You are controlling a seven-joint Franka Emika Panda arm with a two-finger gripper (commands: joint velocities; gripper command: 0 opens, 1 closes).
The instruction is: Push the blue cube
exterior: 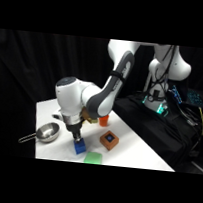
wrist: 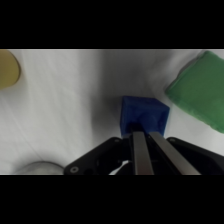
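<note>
Two views split the scene: only the side one shows the orange cup [exterior: 104, 121] and orange-brown block [exterior: 109, 139]. Up close, the gripper [wrist: 144, 135], fingers pressed narrow together, meets the plain bright blue cube [wrist: 144, 114], just beside the green block [wrist: 199, 89].

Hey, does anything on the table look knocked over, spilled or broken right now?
Nothing stands out. The blue cube sits flat on the white table with the hand right above it. The green block, orange-brown block and metal pan all rest normally.
</note>
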